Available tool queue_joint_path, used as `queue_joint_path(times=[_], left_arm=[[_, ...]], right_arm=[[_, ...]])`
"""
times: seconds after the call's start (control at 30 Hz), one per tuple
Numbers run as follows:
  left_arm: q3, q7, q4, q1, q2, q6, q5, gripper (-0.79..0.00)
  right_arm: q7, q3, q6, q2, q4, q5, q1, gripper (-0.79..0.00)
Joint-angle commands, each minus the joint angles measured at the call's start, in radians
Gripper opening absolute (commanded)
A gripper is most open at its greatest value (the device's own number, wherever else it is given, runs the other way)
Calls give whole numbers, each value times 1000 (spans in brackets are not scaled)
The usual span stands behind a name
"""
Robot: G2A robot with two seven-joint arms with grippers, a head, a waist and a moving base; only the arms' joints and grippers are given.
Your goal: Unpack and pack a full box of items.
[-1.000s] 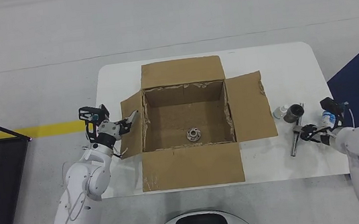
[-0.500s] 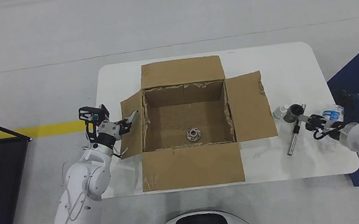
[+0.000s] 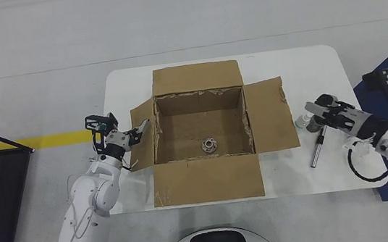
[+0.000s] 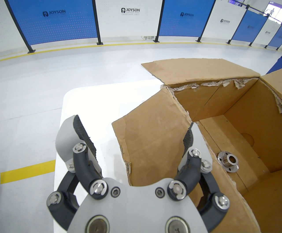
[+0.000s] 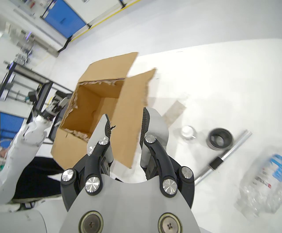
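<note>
L pincer (image 4: 134,123) spread at box (image 3: 208,180) left flap (image 3: 148,154) edge, R pincer (image 5: 125,114) spread, empty, by right flap (image 3: 270,115)

1. box (image 3: 209,182) sits mid table (image 3: 304,71).
2. flange (image 3: 209,145) in box, on its floor.
3. rod (image 3: 315,151), ring (image 5: 220,139), cap (image 5: 188,132) on table at box's 3 o'clock.
4. bottle (image 5: 262,183) near rod, farther from box.

Open cardboard box (image 3: 209,181), flaps splayed, metal hub (image 3: 209,145) inside, rod (image 3: 315,151), black ring (image 5: 220,139), plastic bottle (image 5: 260,187) beside
</note>
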Motion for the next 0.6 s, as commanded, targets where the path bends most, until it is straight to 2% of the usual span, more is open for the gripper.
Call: queue_joint_path(times=[0.0, 0.07, 0.1, 0.13, 0.5, 0.57], left_arm=[[0, 0, 0, 0, 0, 0, 0, 0], [0, 0, 0, 0, 0, 0, 0, 0], [0, 0, 0, 0, 0, 0, 0, 0], [0, 0, 0, 0, 0, 0, 0, 0], [0, 0, 0, 0, 0, 0, 0, 0], [0, 0, 0, 0, 0, 0, 0, 0]], right_arm=[[48, -70, -1, 8, -6, -10, 64, -483], [82, -154, 16, 14, 3, -30, 143, -453], [94, -191, 35, 17, 12, -52, 184, -289], [107, -226, 59, 20, 14, -88, 221, 0], [107, -226, 59, 20, 14, -88, 221, 0], [118, -285, 9, 21, 4, -97, 237, 0]])
